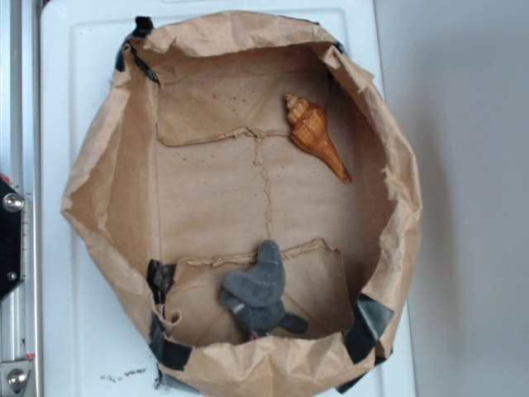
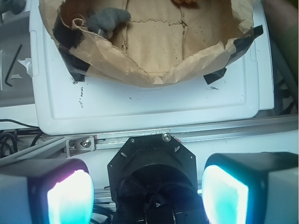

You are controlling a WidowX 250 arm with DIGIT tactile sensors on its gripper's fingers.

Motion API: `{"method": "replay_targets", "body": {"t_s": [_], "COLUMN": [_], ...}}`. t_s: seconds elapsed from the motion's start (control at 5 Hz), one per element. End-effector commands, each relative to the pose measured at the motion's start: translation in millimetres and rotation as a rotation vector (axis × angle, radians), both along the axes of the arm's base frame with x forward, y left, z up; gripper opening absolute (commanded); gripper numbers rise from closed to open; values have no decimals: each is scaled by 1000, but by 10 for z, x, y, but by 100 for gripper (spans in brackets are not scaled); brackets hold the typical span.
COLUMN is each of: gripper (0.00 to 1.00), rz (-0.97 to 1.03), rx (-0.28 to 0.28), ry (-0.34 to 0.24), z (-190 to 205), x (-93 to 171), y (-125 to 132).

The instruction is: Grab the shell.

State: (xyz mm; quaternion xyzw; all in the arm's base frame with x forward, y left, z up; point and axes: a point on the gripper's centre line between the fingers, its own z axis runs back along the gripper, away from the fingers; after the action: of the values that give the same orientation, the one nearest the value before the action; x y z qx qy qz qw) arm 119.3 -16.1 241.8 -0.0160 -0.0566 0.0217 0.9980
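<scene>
The orange-brown spiral shell (image 1: 315, 135) lies in the upper right of the brown paper-lined bin (image 1: 99, 157), its pointed tail aiming down and right. In the wrist view only a sliver of the shell (image 2: 186, 2) shows at the top edge. My gripper (image 2: 147, 193) is open, its two glowing pads wide apart with nothing between them. It hangs over the robot's black base (image 2: 152, 163), outside the bin and well away from the shell. The gripper does not show in the exterior view.
A grey plush toy (image 1: 258, 291) lies in the bin's lower part, also in the wrist view (image 2: 106, 19). The bin sits on a white tray (image 2: 140, 105). Black tape patches (image 1: 368, 322) hold the paper rim. A metal rail (image 2: 84, 143) runs by the tray.
</scene>
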Motion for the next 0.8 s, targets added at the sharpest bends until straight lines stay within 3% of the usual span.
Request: {"method": "replay_targets", "body": {"t_s": [0.0, 0.2, 0.4, 0.6], "gripper": [100, 100, 100, 100], "rz": [0, -78, -34, -50], "rx": [0, 6, 65, 63], "ry": [0, -14, 31, 15], "z": [0, -39, -167, -192], "x": [0, 93, 586, 935], "y": [0, 164, 71, 127]}}
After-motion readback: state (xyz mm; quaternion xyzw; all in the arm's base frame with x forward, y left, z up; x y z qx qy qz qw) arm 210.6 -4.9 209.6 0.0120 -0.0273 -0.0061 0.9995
